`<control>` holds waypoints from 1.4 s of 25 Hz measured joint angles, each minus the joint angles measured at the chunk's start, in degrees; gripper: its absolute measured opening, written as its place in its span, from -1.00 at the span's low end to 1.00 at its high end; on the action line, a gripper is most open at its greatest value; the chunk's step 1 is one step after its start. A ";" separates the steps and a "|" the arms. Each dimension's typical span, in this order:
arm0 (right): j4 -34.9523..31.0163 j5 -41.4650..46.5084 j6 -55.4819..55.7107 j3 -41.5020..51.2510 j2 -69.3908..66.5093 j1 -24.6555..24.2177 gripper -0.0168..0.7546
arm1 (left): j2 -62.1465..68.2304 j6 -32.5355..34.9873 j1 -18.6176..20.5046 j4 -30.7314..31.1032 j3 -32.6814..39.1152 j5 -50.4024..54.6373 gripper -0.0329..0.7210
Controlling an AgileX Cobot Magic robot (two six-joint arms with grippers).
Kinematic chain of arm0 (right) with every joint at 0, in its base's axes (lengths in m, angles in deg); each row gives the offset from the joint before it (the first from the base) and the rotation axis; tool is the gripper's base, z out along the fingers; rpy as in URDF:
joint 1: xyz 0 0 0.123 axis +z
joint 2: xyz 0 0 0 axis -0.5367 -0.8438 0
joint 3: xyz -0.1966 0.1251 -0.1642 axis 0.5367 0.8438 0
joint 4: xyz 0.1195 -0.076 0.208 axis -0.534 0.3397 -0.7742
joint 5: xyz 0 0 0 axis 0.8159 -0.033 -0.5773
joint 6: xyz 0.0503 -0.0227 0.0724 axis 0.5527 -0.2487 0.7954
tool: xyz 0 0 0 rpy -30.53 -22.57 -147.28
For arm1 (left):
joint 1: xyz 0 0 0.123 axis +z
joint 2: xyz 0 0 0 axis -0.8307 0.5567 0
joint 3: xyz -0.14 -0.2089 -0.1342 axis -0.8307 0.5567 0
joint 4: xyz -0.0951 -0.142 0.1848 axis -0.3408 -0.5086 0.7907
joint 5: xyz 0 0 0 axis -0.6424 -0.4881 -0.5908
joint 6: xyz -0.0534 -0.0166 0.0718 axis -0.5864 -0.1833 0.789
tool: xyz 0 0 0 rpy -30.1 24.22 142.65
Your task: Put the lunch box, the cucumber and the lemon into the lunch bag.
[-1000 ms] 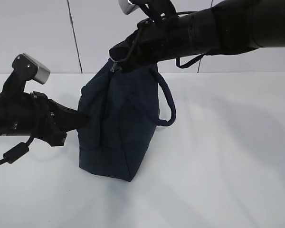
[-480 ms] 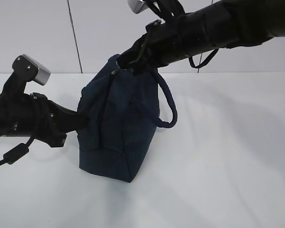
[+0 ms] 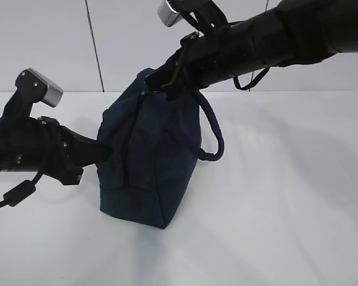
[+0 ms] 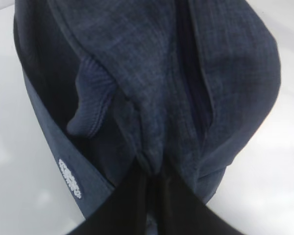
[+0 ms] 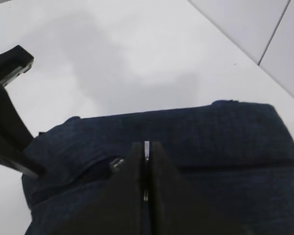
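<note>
Navy fabric bag stands upright on the white bench, zipped along most of its top, loop handle hanging at its right. Right fingers are closed on the silver zipper pull at the top seam; left fingers pinch a fold of cloth at the bag's end, bracing it. Judged step: working the zipper. Next, the pull must travel along the seam while the left grip resists. Box, cucumber and lemon are not visible.
</note>
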 joint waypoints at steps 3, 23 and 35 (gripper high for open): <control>-3.74 -0.52 -3.50 -0.72 -0.63 0.00 -0.94 | 0.00 0.00 0.00 0.00 0.00 0.00 -0.93; 0.23 1.73 0.50 -1.66 -5.10 0.00 -0.94 | 0.00 0.10 0.00 -0.30 0.00 1.04 -0.93; -1.17 -3.37 -0.97 -1.77 -5.10 0.00 -0.94 | 0.00 0.11 0.00 -0.44 0.00 1.16 -0.93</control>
